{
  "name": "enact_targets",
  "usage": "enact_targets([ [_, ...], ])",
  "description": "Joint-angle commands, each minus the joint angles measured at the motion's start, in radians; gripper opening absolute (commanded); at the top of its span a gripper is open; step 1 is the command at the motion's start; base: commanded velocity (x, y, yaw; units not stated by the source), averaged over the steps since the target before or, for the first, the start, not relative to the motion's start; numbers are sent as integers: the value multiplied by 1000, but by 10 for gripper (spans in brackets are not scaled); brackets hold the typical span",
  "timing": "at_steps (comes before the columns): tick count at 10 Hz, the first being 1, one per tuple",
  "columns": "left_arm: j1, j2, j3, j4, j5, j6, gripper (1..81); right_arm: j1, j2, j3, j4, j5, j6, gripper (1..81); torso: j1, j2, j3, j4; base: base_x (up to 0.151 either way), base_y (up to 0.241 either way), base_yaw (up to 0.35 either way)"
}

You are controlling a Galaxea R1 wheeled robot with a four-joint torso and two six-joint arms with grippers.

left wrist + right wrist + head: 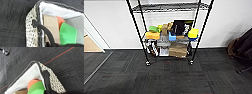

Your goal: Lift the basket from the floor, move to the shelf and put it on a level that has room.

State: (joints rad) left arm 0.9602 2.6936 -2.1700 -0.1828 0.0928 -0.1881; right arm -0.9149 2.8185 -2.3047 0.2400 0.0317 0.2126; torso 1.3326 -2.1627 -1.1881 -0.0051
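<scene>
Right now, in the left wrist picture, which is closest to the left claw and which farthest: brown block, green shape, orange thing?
1. Brown block, right beside the left claw's black finger on the basket wall.
2. Green shape, past the block.
3. Orange thing, tucked behind both.

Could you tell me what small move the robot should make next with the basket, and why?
Probably keep raising the basket straight up. Both wrist views show the basket with a dark finger on its wall, above the floor, so it seems still on its way up. The shelf stands ahead across open carpet; its upper wire level looks bare, while the tier below is crowded with toys.
</scene>
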Motion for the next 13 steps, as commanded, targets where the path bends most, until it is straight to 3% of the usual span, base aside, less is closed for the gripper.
enact_targets([
  [1, -134, -4, 44, -3, 59, 2, 10, 67, -156, 248, 45, 99, 96, 10, -64, 99, 0, 0, 0, 0, 0],
  [6, -171, 2, 44, -32, 125, -8, 10, 35, -196, 263, 19, 93, 88, 10, -171, 270, -1, 0, 0, 0, 0],
  [7, -171, -7, 51, -46, 125, -8, 10, 30, -201, 265, 4, 91, 88, 10, -193, 304, 33, 0, 0, 0, 0],
  [10, -166, -53, 88, -81, 119, -8, 10, 32, -201, 272, -47, 80, 88, 10, -252, 399, 58, 0, 0, 0, 0],
  [13, -140, -70, 110, -84, 108, -8, 10, 37, -212, 295, -79, 53, 88, 10, -318, 501, 116, 0, 0, 0, 0],
])
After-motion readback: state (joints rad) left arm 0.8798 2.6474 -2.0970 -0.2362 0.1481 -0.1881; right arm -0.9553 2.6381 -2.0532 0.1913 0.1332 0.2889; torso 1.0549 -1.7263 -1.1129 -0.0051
